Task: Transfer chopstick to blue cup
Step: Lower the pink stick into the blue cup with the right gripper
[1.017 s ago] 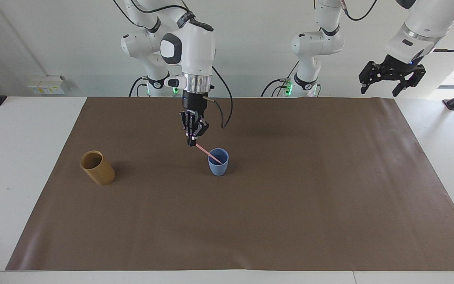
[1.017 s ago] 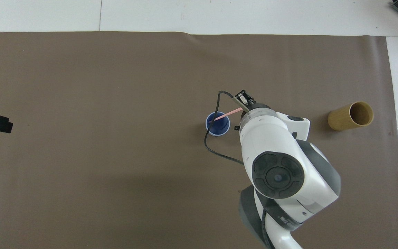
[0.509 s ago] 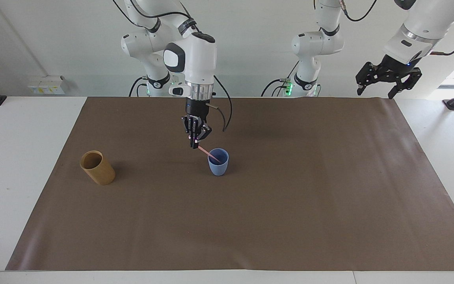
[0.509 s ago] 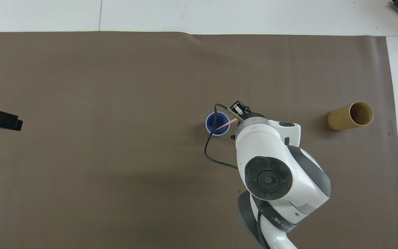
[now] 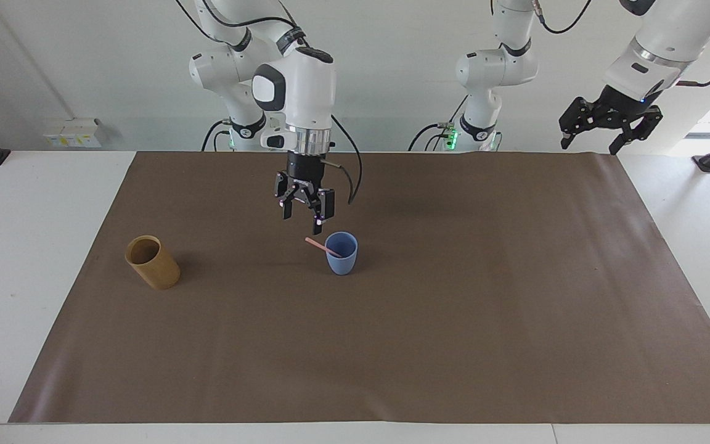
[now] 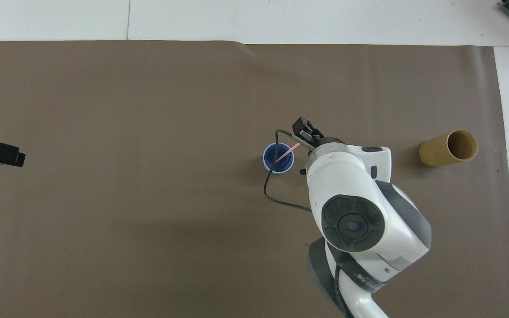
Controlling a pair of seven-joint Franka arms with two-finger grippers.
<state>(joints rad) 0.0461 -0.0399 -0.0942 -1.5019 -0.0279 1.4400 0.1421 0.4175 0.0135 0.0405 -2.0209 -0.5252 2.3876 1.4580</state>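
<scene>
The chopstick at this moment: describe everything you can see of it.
The chopstick is one thin, straight, pale-pink stick; its material cannot be told. Its lower end sits inside the blue cup, and it leans on the cup's rim, with the upper end sticking out toward the right arm's end of the table. Nothing grips it: the right gripper hangs open just above that free end, its fingers clear of the stick.

No text, label, brand or number can be read anywhere in either view. There is small lettering on the dark band of the right arm (image 6: 360, 277) in the overhead view, but it cannot be made out.
</scene>
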